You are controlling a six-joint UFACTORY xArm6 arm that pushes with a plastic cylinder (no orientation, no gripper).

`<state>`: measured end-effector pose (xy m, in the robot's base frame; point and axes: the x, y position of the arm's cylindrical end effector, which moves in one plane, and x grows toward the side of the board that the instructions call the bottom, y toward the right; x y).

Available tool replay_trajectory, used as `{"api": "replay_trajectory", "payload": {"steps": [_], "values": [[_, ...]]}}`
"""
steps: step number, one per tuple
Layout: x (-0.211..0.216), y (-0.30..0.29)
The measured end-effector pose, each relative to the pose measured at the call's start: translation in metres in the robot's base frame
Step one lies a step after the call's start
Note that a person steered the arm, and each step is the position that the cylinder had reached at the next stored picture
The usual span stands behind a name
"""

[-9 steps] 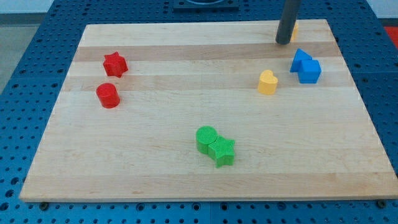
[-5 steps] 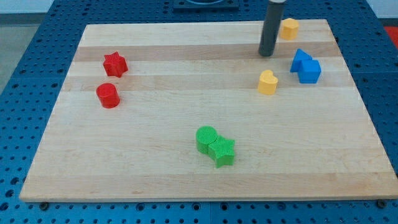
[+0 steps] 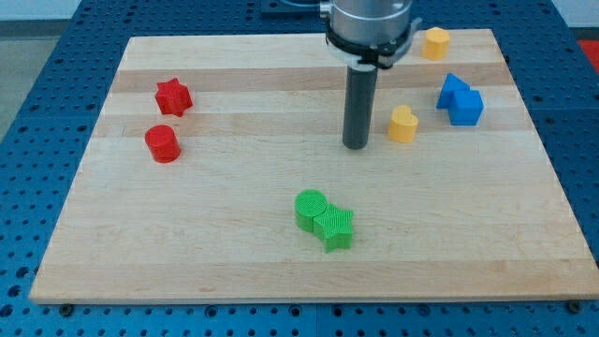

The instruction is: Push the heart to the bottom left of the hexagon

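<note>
The yellow heart (image 3: 402,124) lies on the wooden board (image 3: 234,187), right of the middle. The yellow hexagon (image 3: 435,42) sits near the view's top right edge, above and to the right of the heart. My tip (image 3: 355,145) is on the board just left of the heart and slightly below it, with a small gap between them. The dark rod rises from the tip toward the view's top.
Two blue blocks (image 3: 460,99) touch each other right of the heart. A red star (image 3: 173,95) and a red cylinder (image 3: 162,142) lie at the left. A green cylinder (image 3: 311,209) and a green star (image 3: 334,227) touch at the bottom middle.
My tip has moved from beside the hexagon at the top right, down and to the left, to just left of the heart. No block has moved.
</note>
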<state>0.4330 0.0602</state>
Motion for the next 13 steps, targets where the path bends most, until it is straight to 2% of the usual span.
{"api": "replay_trajectory", "payload": {"steps": [2,3,6,9,11,13], "values": [[0.008,0.057],[-0.005,0.071],[-0.05,0.064],[-0.05,0.017],[-0.057,0.022],[-0.099,0.037]]}}
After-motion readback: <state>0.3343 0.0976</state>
